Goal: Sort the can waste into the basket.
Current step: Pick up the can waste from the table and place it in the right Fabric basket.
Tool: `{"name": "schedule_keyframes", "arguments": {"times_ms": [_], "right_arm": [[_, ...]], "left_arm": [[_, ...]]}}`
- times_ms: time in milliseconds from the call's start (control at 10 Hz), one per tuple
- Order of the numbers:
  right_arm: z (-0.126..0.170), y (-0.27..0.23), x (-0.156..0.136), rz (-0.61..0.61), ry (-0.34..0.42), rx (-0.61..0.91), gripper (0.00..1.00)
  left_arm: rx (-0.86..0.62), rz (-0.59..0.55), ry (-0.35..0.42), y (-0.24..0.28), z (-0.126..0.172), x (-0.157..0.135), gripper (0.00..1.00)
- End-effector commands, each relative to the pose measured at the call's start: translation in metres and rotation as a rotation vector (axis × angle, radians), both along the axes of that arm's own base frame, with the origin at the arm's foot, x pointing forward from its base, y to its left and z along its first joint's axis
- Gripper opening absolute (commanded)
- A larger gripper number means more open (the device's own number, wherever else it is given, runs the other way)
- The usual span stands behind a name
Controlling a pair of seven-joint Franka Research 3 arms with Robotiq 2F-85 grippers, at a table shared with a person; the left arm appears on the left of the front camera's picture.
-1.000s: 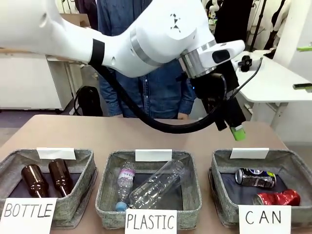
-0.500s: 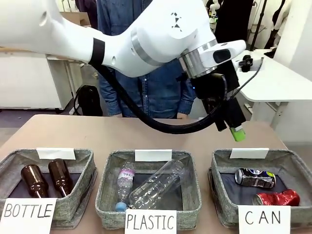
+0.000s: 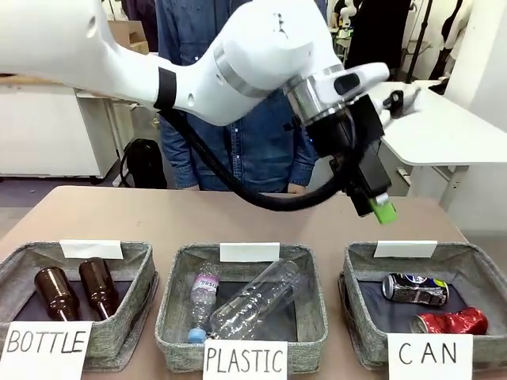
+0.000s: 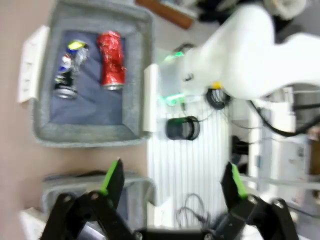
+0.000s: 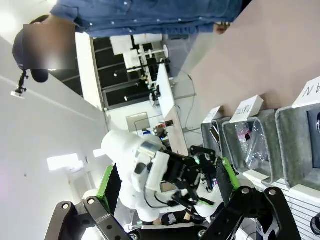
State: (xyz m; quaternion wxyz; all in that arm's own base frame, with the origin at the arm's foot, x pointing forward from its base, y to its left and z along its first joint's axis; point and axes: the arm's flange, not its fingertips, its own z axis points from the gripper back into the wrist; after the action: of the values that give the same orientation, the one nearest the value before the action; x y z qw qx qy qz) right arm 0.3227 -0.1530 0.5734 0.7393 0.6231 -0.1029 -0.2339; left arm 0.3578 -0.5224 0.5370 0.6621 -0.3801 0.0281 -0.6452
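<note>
Both cans lie inside the grey basket (image 3: 360, 305) with the white "CAN" card (image 3: 428, 354), which stands at the robot's right end of the tabletop (image 3: 198, 214). The dark blue and silver can (image 3: 414, 289) rests toward the far side of the basket, and the dented red can (image 3: 449, 321) lies just beside it, nearer to the card. The left gripper (image 3: 374, 199) hangs in the air above the tabletop, beyond the far edge of this basket, with its fingers (image 4: 112, 176) wide apart and nothing between them. The right gripper (image 5: 165, 185) has its fingers also spread apart and empty. The middle basket (image 3: 176, 317) holds clear plastic bottles (image 3: 253, 301), and the left basket (image 3: 131, 293) holds two brown bottles (image 3: 75, 289).
</note>
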Motion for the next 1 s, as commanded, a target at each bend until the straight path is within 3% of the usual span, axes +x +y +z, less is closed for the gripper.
{"name": "schedule_keyframes", "arguments": {"times_ms": [0,200,500,700,900], "right_arm": [[0.003,0.001,0.003,0.006,0.006,0.021,1.00],[0.005,0.003,0.003,-0.002,0.000,0.021,1.00],[0.008,0.029,0.002,0.055,0.002,0.006,1.00],[0.013,0.071,-0.019,0.200,-0.029,-0.025,1.00],[0.005,0.125,-0.041,0.273,-0.062,-0.070,1.00]], "left_arm": [[-0.023,0.028,0.202,0.058,0.016,0.016,1.00],[-0.145,0.319,0.276,0.138,0.023,0.012,1.00],[-0.373,0.701,0.318,0.267,0.023,-0.060,1.00],[-0.490,0.748,0.517,0.335,-0.009,-0.074,1.00],[-0.621,0.664,0.740,0.378,-0.054,-0.053,1.00]]}}
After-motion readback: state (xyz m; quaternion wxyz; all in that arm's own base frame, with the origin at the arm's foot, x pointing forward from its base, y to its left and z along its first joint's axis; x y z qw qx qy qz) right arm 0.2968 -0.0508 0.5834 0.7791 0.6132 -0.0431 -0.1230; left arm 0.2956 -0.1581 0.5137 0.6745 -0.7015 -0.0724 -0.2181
